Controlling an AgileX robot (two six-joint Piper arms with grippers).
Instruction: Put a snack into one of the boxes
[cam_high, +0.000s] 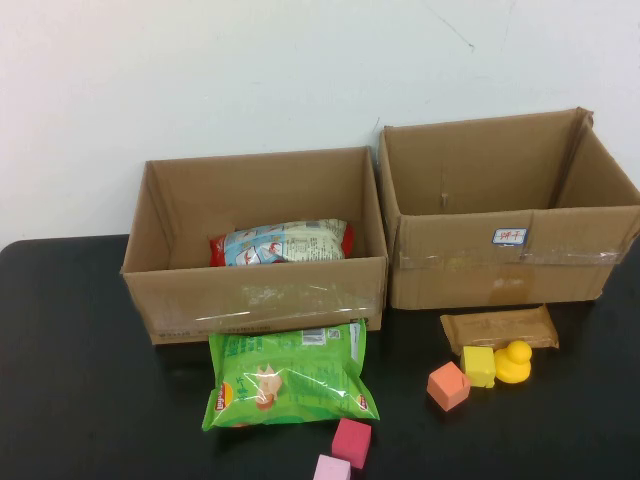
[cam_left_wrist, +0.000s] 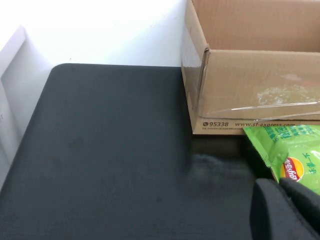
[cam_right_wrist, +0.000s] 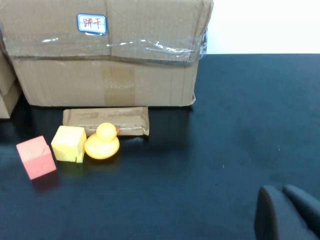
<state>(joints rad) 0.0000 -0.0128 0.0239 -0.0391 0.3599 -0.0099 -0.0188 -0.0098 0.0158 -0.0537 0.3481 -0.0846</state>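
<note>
Approach to the green chip bag (cam_left_wrist: 290, 150): my left gripper (cam_left_wrist: 285, 207), closed and still well back from it, should open before pinching its near edge; my right gripper (cam_right_wrist: 287, 212), closed, waits well away from the duck (cam_right_wrist: 102, 142).

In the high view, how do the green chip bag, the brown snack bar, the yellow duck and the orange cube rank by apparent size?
1. green chip bag, by far the largest
2. brown snack bar
3. orange cube and yellow duck: they look alike, so no ranking between them.
</note>
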